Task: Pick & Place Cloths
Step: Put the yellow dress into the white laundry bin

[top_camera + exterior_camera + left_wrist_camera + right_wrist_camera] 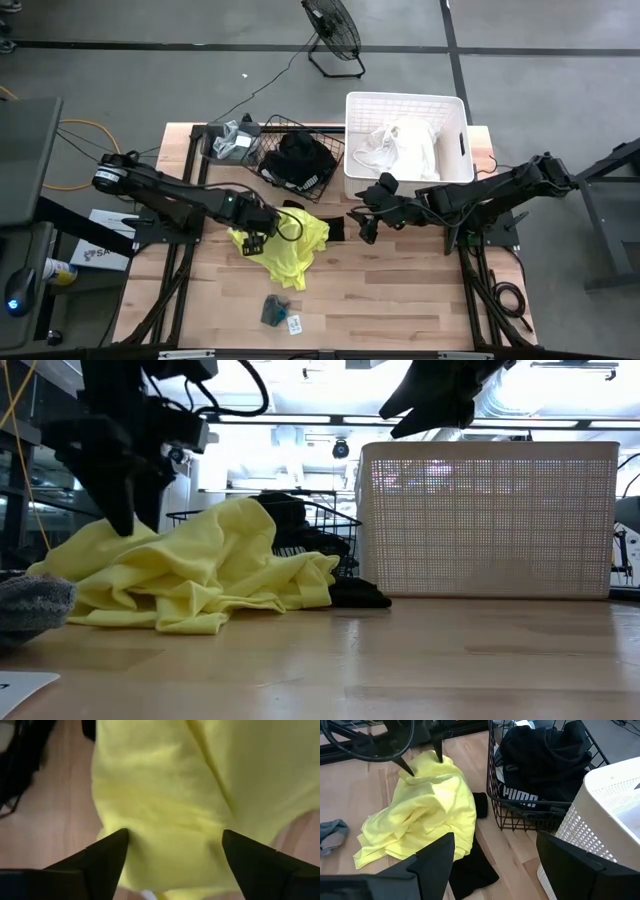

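Yellow cloth (282, 243): crumpled heap near the middle of the worktop (400, 290); by its look light, limp and apt to drape, so a pinch on a raised fold should lift it, trailing.
Left gripper (252, 238): at the heap's 9 o'clock edge, fingers spread wide astride a yellow fold, nothing pinched yet.
Black cloth (470, 867): flat on the worktop, partly under the yellow heap at its 3 o'clock side; thin, low, probably harder to pinch.
Grey cloth (272, 309): small bundle at 6 o'clock of the heap, well apart.
Right gripper (364, 226): hangs above the worktop at 3 o'clock of the heap, fingers wide, empty.
Wire basket (262, 158): at 12 o'clock; holds a black garment (300, 160) with white lettering.
White tub (459, 140): beside the basket at 1 o'clock; holds white cloths (400, 148).
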Robot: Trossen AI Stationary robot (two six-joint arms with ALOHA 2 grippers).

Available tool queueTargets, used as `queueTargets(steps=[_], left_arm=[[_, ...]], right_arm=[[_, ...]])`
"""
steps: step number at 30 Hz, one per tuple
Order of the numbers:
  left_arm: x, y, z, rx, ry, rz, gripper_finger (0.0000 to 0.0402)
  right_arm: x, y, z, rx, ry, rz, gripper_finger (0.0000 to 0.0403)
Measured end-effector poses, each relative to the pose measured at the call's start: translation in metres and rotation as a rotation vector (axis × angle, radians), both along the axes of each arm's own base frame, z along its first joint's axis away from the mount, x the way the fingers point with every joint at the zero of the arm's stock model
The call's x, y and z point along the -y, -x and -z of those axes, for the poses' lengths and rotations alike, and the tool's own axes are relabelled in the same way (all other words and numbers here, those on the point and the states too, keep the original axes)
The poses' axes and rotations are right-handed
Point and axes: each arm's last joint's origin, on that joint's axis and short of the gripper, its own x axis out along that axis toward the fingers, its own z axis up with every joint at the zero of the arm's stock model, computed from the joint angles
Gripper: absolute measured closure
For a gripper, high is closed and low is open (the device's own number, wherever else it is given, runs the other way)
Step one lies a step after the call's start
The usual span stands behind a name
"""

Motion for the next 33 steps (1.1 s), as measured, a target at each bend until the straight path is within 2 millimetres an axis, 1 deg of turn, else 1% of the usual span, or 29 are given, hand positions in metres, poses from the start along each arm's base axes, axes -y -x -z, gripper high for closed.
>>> queueTargets(steps=[4, 8, 11, 24, 28, 30, 33], left_arm=[[0.000, -0.003, 0.013, 0.066, -0.028, 0.039, 0.0066], [0.000, -0.007, 0.025, 0.142, -0.044, 0.098, 0.0064], [0.000, -0.007, 0.032, 0.176, -0.044, 0.109, 0.0064], [-0.003, 0.004, 0.068, 0.270, -0.051, 0.089, 0.0065], [-0.003, 0.006, 0.072, 0.282, -0.050, 0.086, 0.0089], [-0.003, 0.006, 0.073, 0.280, -0.050, 0.087, 0.0112], [-0.003, 0.006, 0.073, 0.279, -0.051, 0.087, 0.0158]], right_arm=[[0.000, 0.000, 0.000, -0.001, 0.000, 0.000, 0.0128], [0.000, 0.000, 0.000, -0.001, 0.000, 0.000, 0.0128], [0.000, 0.000, 0.000, -0.001, 0.000, 0.000, 0.0128], [0.000, 0.000, 0.000, -0.001, -0.006, 0.004, 0.0128], [0.000, 0.000, 0.000, -0.001, -0.006, 0.004, 0.0128], [0.000, 0.000, 0.000, -0.001, -0.006, 0.004, 0.0128], [0.000, 0.000, 0.000, -0.001, -0.006, 0.004, 0.0128]])
